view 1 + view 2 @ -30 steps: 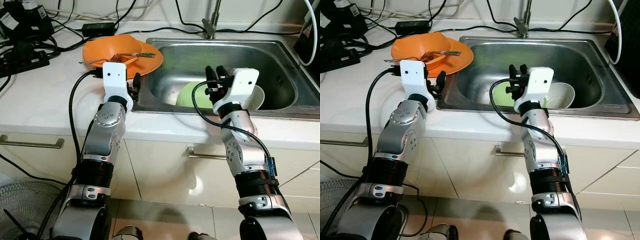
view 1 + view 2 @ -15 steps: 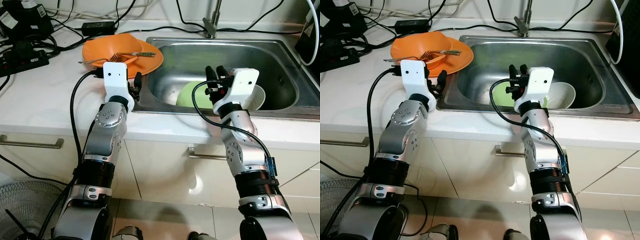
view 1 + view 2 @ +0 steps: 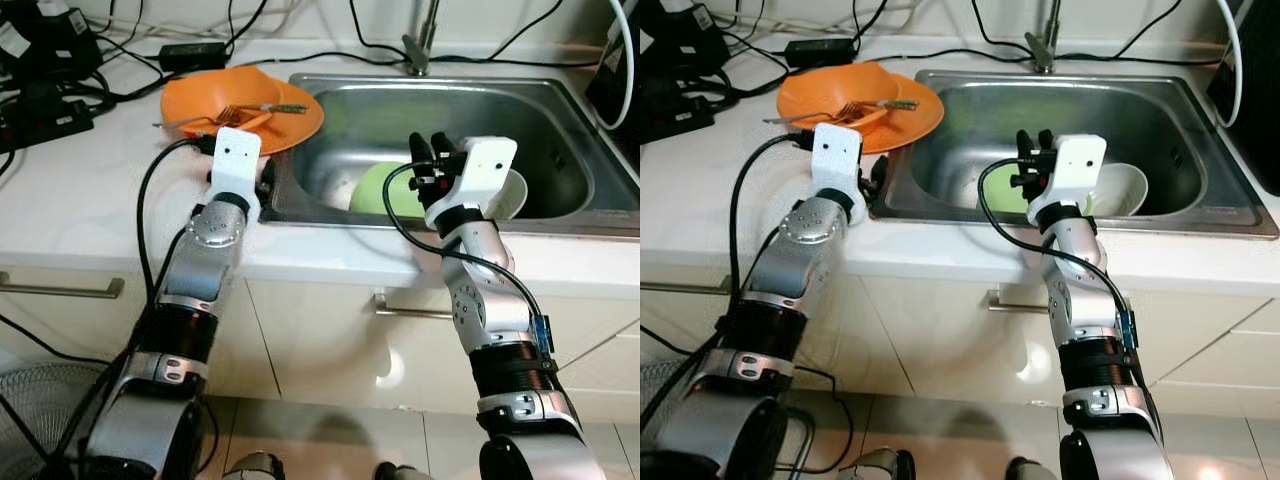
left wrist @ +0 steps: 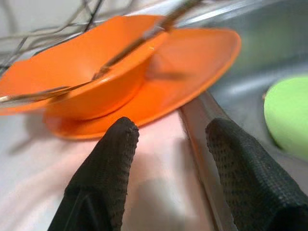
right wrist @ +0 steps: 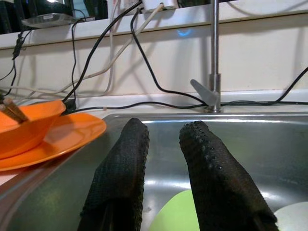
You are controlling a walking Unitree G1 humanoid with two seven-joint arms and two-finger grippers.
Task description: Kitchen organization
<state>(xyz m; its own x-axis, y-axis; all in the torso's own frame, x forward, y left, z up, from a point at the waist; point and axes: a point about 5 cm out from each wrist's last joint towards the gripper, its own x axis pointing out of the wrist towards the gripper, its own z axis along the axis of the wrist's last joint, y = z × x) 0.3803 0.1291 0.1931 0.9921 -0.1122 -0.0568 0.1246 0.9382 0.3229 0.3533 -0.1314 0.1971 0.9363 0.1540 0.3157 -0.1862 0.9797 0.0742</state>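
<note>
Left gripper (image 4: 168, 144) (fingers parted, empty) is held beside orange plate (image 4: 192, 62); right gripper (image 5: 163, 159), slightly parted, empty, is held over sink (image 3: 560, 110).

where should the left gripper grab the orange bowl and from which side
Probably the near rim of the orange bowl, approached from the robot's side, where the open left gripper already faces it. The wall flares to a thin lip, so one finger can go inside and one outside. Pick a stretch clear of the fork lying across it.
</note>
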